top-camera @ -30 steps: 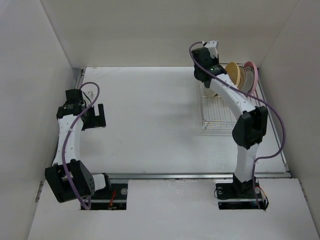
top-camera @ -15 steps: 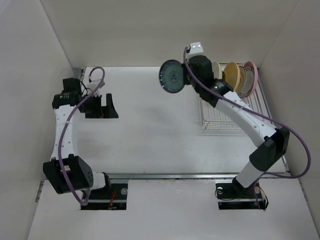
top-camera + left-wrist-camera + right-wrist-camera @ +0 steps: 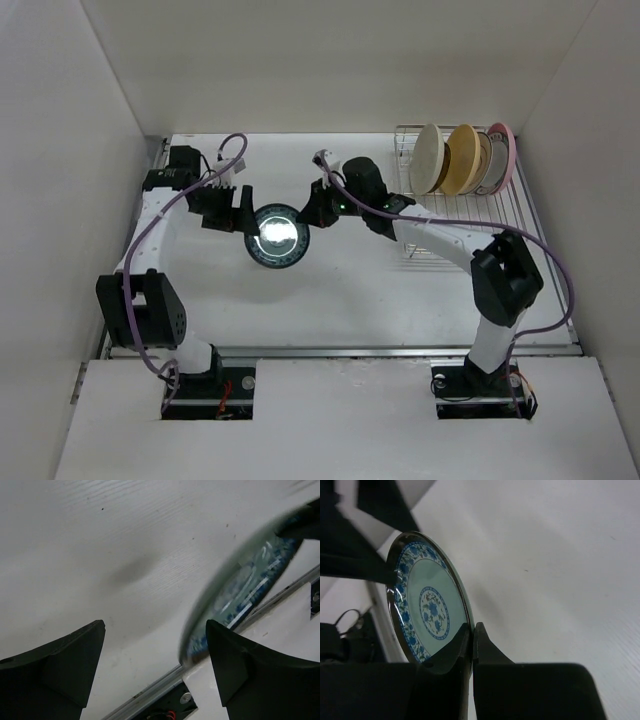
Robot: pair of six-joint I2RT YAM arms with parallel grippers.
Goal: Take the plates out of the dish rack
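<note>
Right gripper [image 3: 471, 630] pinches small blue-patterned round plate [image 3: 276, 236]; left gripper [image 3: 155, 630] spread beside it; cream, tan, pink plates [image 3: 463, 155] in silver wire dish rack [image 3: 520, 215], not yet unloaded.

The small blue patterned plate [image 3: 427, 611] looks like glazed ceramic, smooth and very glossy. Its face throws back a white glare in the top view, and its dark rim shines. The fingers [image 3: 490, 655] of the right gripper [image 3: 472, 627] are matt black plastic, and so are the fingers [image 3: 70, 660] of the left gripper [image 3: 155, 625]. The table [image 3: 125, 540] is white and matt, with a fine wood-like grain. At its 1 o'clock the dish rack [image 3: 480, 205] is thin, bright metal wire. The cream plate [image 3: 428, 158], tan plate [image 3: 462, 158] and pink plate [image 3: 505, 150] in it look smooth, with a soft sheen.
</note>
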